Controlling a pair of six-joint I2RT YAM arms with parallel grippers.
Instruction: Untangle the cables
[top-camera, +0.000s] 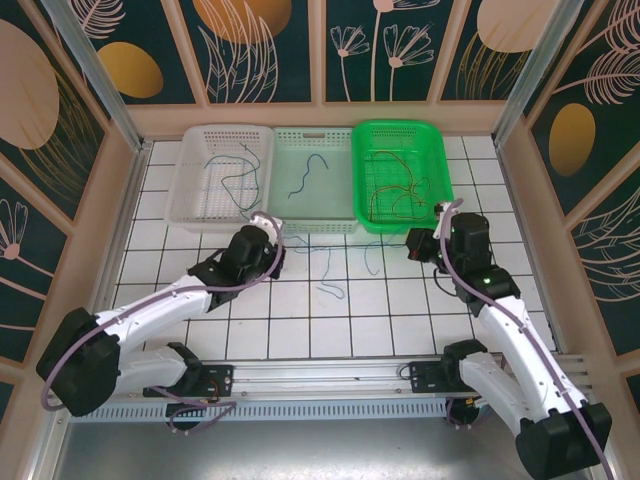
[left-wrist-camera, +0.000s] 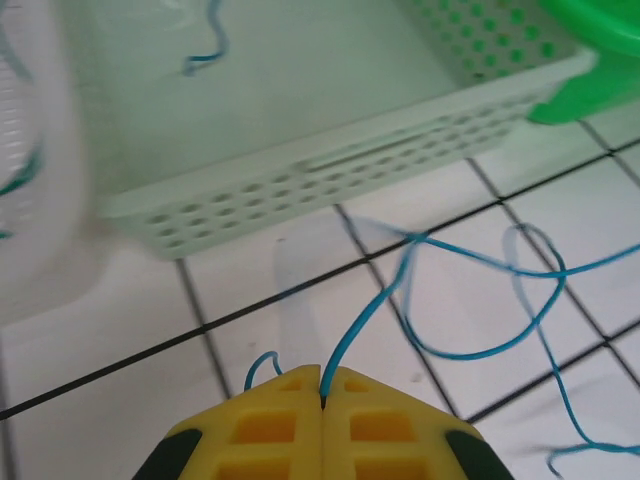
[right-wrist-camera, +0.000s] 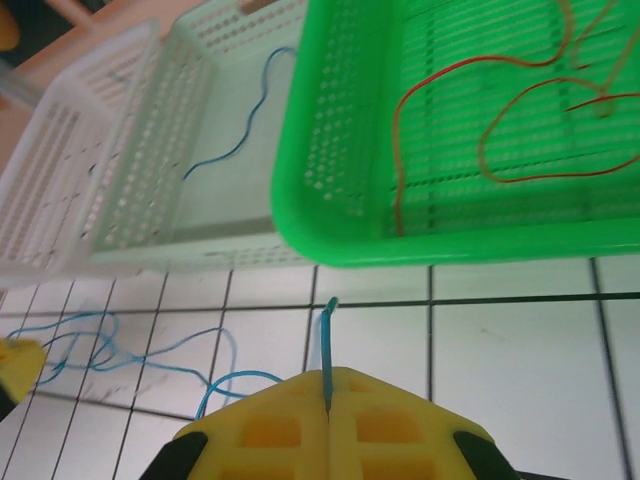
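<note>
Cables (left-wrist-camera: 352, 335) of blue colour lie in loops on the white tiles (left-wrist-camera: 100, 420), just before the pale basket (left-wrist-camera: 300, 185). The left gripper (left-wrist-camera: 322, 380) is closed tight on one; the right gripper (right-wrist-camera: 328, 385) pinches a blue end too. Red cables (right-wrist-camera: 397, 170) rest inside the green basket (right-wrist-camera: 330, 200).

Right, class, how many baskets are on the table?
3: a white basket at the left, a pale basket in the middle, a green basket at the right.

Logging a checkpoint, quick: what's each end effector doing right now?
Left end effector: closed, holding a blue cable.
Right end effector: closed, holding a blue cable.
</note>
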